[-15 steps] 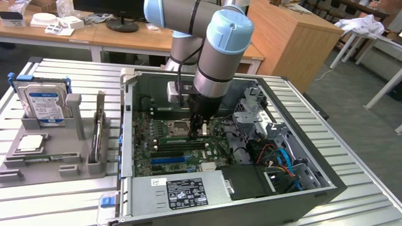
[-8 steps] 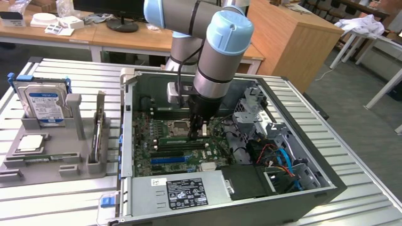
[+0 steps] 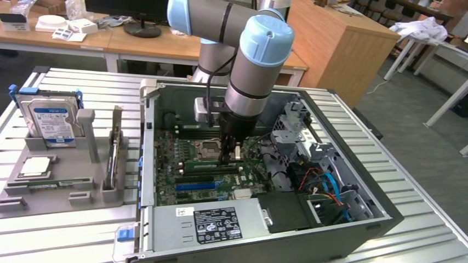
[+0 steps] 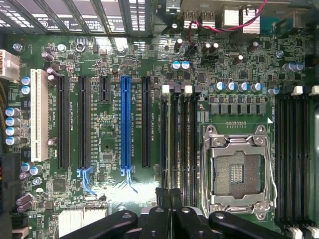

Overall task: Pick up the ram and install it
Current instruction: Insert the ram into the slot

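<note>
Two fingers point(image 4: 161, 205) of the gripper point(image 4: 169, 193) are pinched shut on the ram point(image 4: 169, 144). It stands edge-on over the black memory slots point(image 4: 185, 144), between the CPU socket point(image 4: 238, 172) and the blue expansion slot point(image 4: 125, 124). At the exterior view's left, well apart, a hard drive point(image 3: 52, 118) stands in a grey tray point(image 3: 44, 204).
</note>
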